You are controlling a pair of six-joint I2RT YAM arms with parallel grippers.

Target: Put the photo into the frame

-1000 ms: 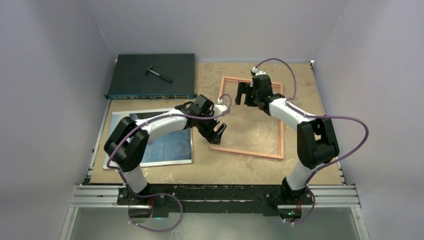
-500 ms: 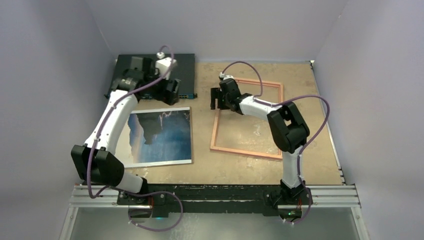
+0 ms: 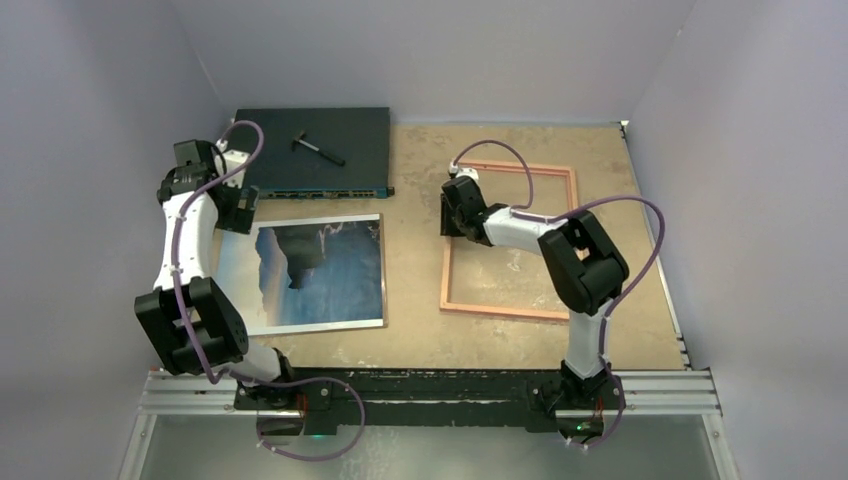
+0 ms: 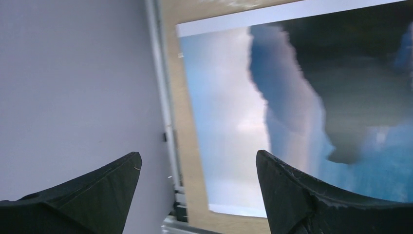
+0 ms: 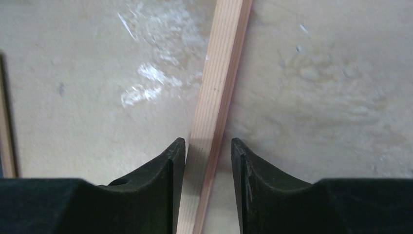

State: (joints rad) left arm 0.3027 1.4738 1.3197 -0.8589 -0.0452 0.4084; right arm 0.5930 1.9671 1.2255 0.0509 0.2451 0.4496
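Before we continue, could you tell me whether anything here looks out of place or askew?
A small dark tool lies loose on the electronics box at the back left, and the frame sits slightly crooked to the table edge. Nothing looks damaged.

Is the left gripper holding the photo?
No, the left gripper is open and empty, and the photo lies flat below it.

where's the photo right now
In the top view the photo lies flat, picture side up, on the left half of the table, just on the near side of the dark box and left of the frame, with bare table between them.
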